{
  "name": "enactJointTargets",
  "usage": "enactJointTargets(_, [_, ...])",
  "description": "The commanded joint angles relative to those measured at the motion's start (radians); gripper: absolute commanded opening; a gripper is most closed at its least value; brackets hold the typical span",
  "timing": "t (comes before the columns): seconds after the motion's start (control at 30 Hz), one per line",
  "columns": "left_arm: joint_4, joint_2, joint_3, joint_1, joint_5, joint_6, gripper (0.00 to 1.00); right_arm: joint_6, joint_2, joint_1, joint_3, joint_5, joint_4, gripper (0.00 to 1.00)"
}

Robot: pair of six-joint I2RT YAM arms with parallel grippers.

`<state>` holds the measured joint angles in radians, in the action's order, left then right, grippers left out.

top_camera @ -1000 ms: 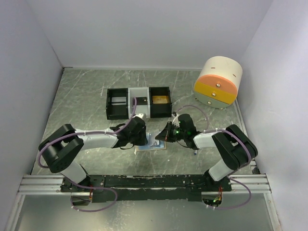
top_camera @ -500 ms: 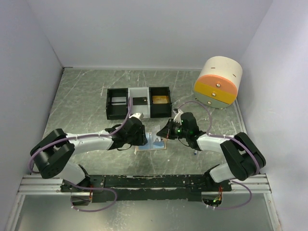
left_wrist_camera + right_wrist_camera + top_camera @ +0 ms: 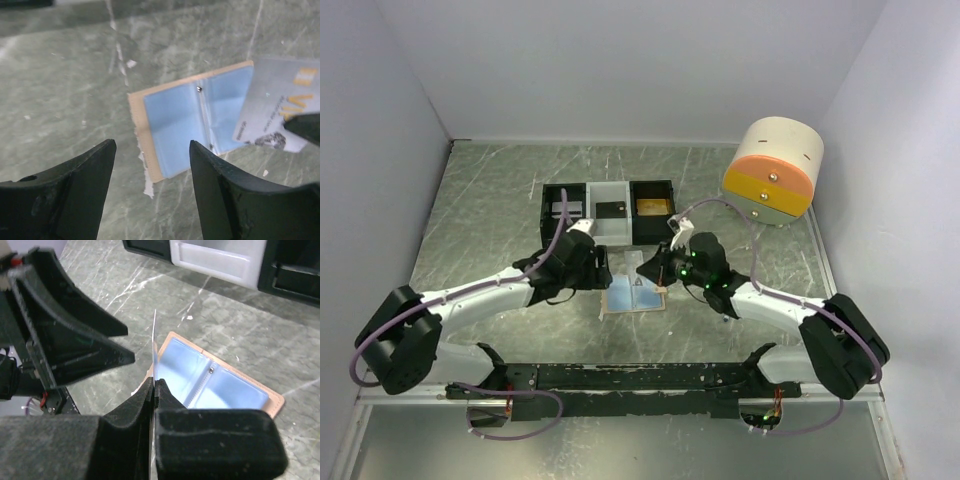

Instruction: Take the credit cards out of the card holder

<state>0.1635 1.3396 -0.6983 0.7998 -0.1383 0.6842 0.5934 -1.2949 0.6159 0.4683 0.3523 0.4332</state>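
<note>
The card holder (image 3: 635, 297) lies open and flat on the table, tan rim up, pale blue inside with a small centre stud (image 3: 199, 89). My right gripper (image 3: 155, 382) is shut on a credit card (image 3: 155, 337), seen edge-on above the holder's left half. In the left wrist view that silver card (image 3: 280, 107) with gold print hangs over the holder's right edge. My left gripper (image 3: 152, 146) is open and holds nothing, hovering just off the holder's left side. From above, the left gripper (image 3: 601, 267) and right gripper (image 3: 656, 268) face each other over the holder.
A three-compartment tray (image 3: 610, 226), black, white and black, stands just behind the grippers; its right cell holds something gold. A round cream, orange and yellow container (image 3: 773, 172) sits at the back right. White walls close in the table on three sides.
The left gripper has opened and drawn back to the left off the card holder. The right gripper has lifted the card up and away, leaving the open holder uncovered.
</note>
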Motion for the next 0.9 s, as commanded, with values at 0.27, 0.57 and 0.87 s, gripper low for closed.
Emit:
enactJointTargets(0.27, [0.189,-0.137,-0.083,-0.220,-0.036,-0.114,0.94,-0.207,-0.017,0.145,0.040,-0.127,0.055,0.00])
enactJointTargets(0.57, [0.329,-0.198,-0.195,-0.430,0.030,-0.170,0.95,-0.329,0.011,0.185,0.078,-0.206,0.039,0.00])
enactJointTargets(0.87, [0.386,-0.254,-0.229,-0.665,0.014,-0.322,0.96,-0.519,0.039,0.191,0.132,-0.271,0.001,0.00])
